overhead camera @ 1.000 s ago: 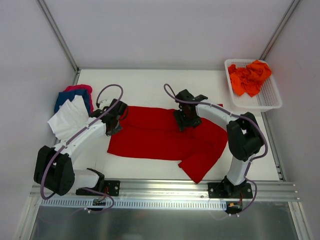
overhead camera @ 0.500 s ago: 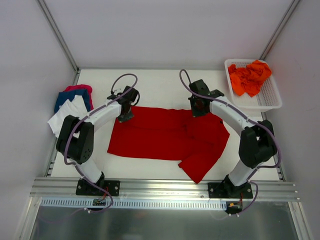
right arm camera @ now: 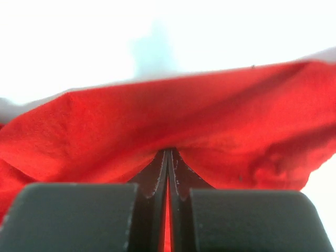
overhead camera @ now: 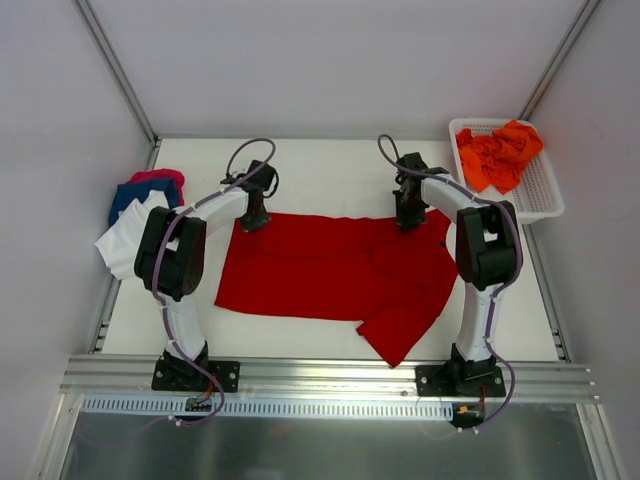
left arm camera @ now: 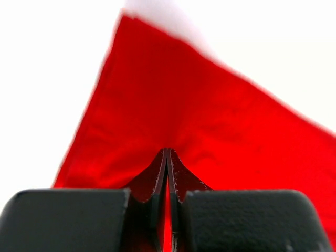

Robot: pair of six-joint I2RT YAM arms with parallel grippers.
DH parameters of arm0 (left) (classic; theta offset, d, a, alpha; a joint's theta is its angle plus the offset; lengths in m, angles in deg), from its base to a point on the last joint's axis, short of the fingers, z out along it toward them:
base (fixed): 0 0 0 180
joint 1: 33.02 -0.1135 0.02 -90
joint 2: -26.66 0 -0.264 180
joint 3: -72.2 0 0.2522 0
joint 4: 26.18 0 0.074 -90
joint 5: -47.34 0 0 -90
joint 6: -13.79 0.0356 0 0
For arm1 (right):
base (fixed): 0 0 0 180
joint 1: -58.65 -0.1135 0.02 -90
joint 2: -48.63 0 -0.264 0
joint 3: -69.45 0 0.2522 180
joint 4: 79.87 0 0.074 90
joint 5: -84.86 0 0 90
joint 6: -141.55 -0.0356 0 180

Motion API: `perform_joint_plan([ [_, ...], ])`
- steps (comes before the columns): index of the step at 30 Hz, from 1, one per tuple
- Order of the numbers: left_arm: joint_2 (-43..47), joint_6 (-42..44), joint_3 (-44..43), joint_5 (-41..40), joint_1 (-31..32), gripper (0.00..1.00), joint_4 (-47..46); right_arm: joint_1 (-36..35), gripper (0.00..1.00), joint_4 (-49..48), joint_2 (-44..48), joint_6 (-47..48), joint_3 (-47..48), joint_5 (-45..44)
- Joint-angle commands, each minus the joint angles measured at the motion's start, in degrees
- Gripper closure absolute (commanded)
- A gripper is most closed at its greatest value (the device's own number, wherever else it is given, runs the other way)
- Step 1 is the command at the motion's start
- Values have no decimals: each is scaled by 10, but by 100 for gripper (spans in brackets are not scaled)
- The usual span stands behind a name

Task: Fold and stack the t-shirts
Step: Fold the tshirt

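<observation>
Now left tool (overhead camera: 257, 222) and right tool (overhead camera: 405, 222) are over the red tee (overhead camera: 320, 275)
Each is shut empty near its far edge; the tee lies spread on the surface (overhead camera: 320, 165)

Top camera overlooks the table (overhead camera: 320, 170); both wrist cameras closely face the red t-shirt (overhead camera: 320, 270).

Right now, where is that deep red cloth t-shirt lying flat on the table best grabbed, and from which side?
Probably along its far edge, near both far corners, coming down from above. The deep red cloth t-shirt lies flat, so only a thin edge can be pinched; the left pincer and right pincer are shut empty above the cloth.
</observation>
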Motion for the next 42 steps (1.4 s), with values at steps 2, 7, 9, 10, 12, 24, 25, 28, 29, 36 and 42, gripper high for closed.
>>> perform_joint_plan([
  [2, -5, 19, -45, 9, -20, 100, -16, 14, 99, 14, -19, 12, 53, 25],
  [7, -49, 23, -76, 13, -36, 100, -9, 27, 100, 30, -33, 21, 63, 11],
  [9, -56, 12, -69, 16, -49, 100, -7, 28, 100, 38, -33, 27, 60, -8],
  [10, -57, 7, -65, 14, -52, 100, -7, 29, 100, 40, -31, 31, 57, -10],
  [12, -61, 5, -59, 3, -57, 100, -7, 32, 99, 41, -31, 34, 51, -17],
  [24, -65, -12, -57, -9, -80, 100, 14, 39, 100, 55, -29, 31, 54, -21],
  [25, -65, -13, -56, -8, -89, 100, 17, 39, 99, 55, -29, 31, 54, -20],
  [28, -64, -19, -54, 5, -103, 100, 21, 40, 100, 56, -32, 31, 56, -19],
  [29, -63, -20, -51, 5, -110, 100, 21, 40, 99, 58, -33, 31, 57, -18],
  [36, -45, -16, -41, 4, -130, 100, 24, 45, 100, 63, -38, 26, 54, -18],
  [42, 56, -30, -20, -24, -113, 100, 22, 43, 82, 4, 64, 23, 9, 4],
])
